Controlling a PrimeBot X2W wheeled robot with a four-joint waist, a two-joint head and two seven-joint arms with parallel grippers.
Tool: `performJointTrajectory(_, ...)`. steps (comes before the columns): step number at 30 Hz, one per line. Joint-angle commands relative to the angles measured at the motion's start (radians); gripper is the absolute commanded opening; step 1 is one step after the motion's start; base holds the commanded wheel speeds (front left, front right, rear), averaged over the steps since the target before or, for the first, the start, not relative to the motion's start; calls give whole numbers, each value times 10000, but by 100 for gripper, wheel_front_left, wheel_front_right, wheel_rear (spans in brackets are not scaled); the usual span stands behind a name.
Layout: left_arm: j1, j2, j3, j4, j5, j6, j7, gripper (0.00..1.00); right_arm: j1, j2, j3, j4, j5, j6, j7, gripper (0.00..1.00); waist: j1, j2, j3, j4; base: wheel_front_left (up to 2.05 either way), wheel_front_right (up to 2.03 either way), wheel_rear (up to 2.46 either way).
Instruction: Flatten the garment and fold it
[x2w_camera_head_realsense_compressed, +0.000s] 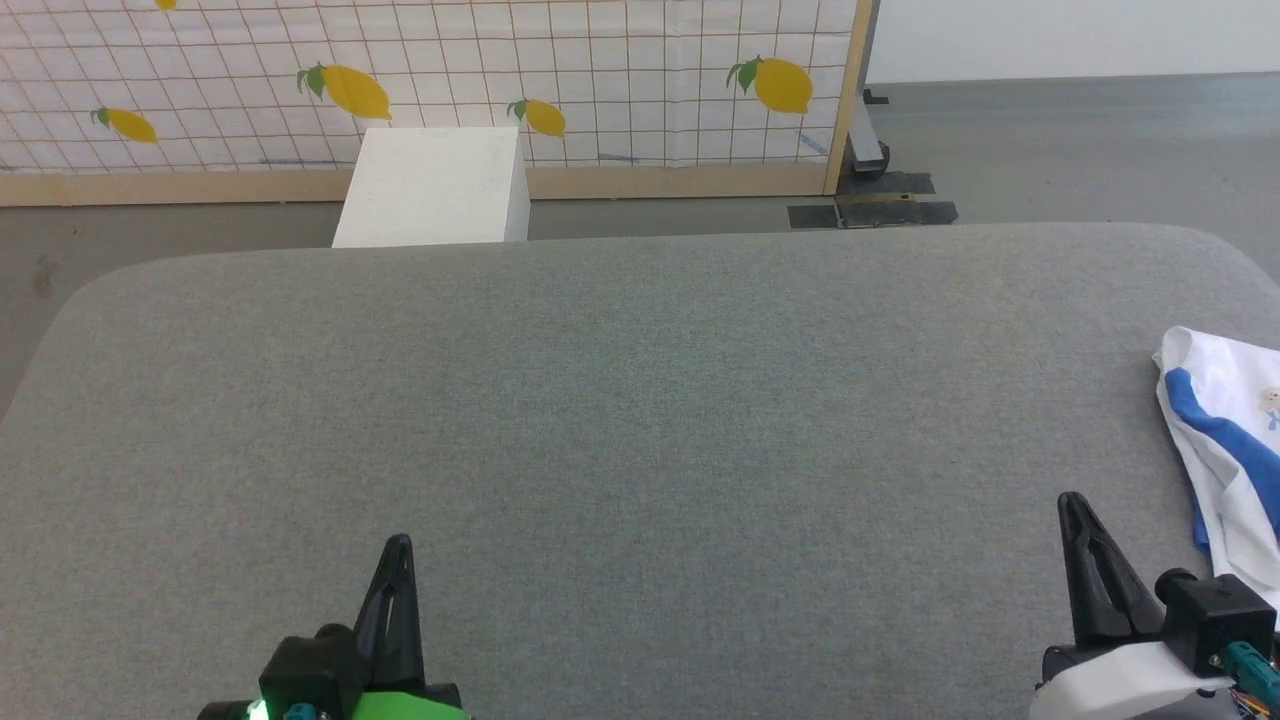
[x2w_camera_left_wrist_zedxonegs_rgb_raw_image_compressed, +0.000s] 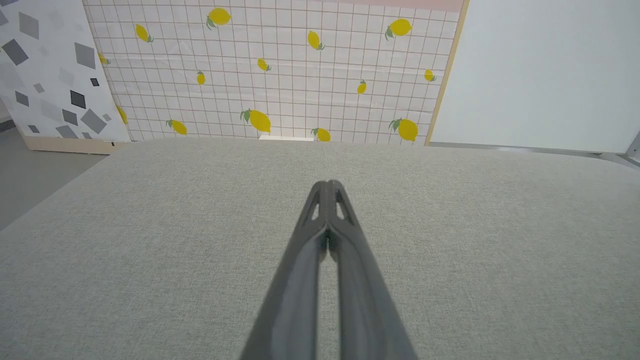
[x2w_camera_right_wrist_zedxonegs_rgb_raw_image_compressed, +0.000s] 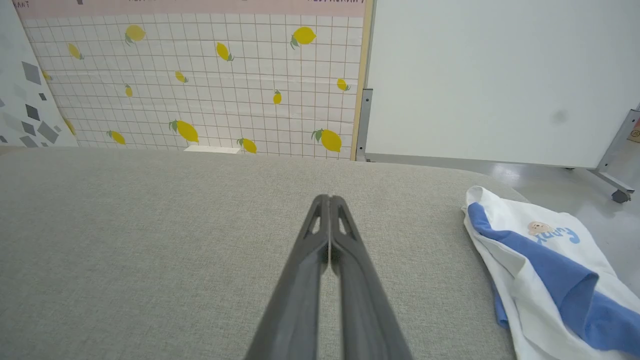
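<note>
A wide grey cloth-covered table (x2w_camera_head_realsense_compressed: 640, 400) spans the scene, with a white box (x2w_camera_head_realsense_compressed: 435, 185) beyond its far edge. The garment (x2w_camera_head_realsense_compressed: 1225, 440) lies crumpled at the table's right edge, white with a blue band, near the right gripper (x2w_camera_head_realsense_compressed: 1072, 500) but apart from it. That gripper and the left gripper (x2w_camera_head_realsense_compressed: 398, 545), at the near left, each have fingers pressed together, holding nothing.

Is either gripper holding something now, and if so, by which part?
Nothing is held. The left gripper and the right gripper are both shut and empty; the shirt lies untouched on the grey surface.
</note>
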Motion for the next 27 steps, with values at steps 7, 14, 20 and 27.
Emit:
performJointTrajectory(7, -331, -113, 178, 90, 302, -169, 187, 0, -267, 7, 102, 38, -42, -4, 114, 0, 0, 0, 3, 17, 0, 0, 0)
performJointTrajectory(14, -436, -158, 294, 130, 423, -262, 331, 0, -348, 9, 172, 56, -52, -5, 198, 0, 0, 0, 6, 35, 0, 0, 0)
performJointTrajectory(20, -525, -196, 391, 163, 524, -341, 452, 0, -417, 10, 231, 71, -60, -6, 269, 0, 0, 0, 8, 49, 0, 0, 0)
performJointTrajectory(27, -630, -241, 507, 203, 645, -435, 595, 0, -498, 12, 301, 89, -70, -7, 352, 0, 0, 0, 11, 66, 0, 0, 0)
